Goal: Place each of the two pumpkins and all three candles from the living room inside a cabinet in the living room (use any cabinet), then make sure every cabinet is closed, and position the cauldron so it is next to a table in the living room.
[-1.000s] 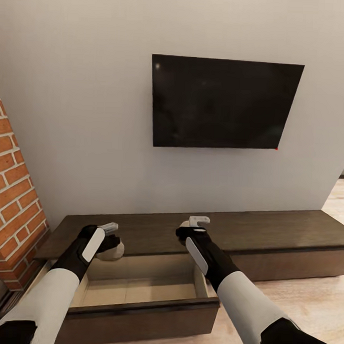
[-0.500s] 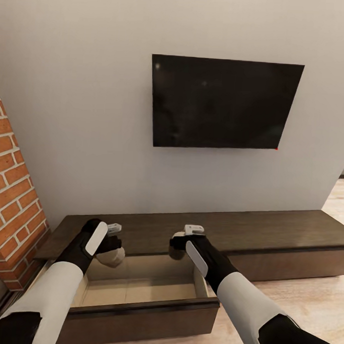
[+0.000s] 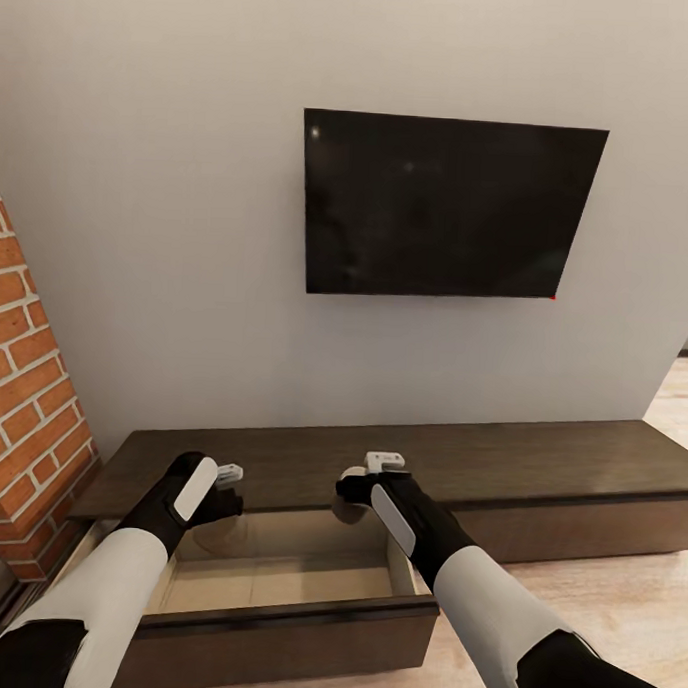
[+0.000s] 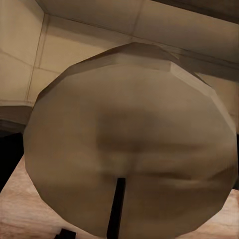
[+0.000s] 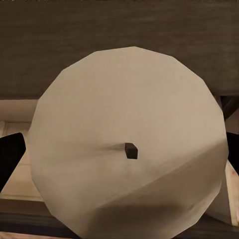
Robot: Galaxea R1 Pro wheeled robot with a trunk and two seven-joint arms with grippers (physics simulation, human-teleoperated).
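The long dark brown cabinet point(image 3: 539, 463) runs along the wall, its left drawer point(image 3: 274, 581) pulled open with a bare pale floor. My left gripper point(image 3: 222, 511) hangs over the drawer's back left, shut on a tilted, shaded cream candle point(image 4: 132, 134) whose dark wick shows. Over the drawer's back right my right gripper point(image 3: 355, 492) is shut on a second candle point(image 5: 124, 129), of which a cream edge point(image 3: 352, 473) peeks out in the head view. Pumpkins, cauldron and table are out of view.
A black TV point(image 3: 450, 204) hangs on the grey wall above the cabinet. The red brick fireplace point(image 3: 26, 410) stands close on the left, beside the open drawer. Light wood floor point(image 3: 633, 607) lies to the right of the drawer.
Both grippers have come down toward the open drawer with their candles. The left candle has sunk into the drawer's shade, and the right gripper has shifted slightly left.
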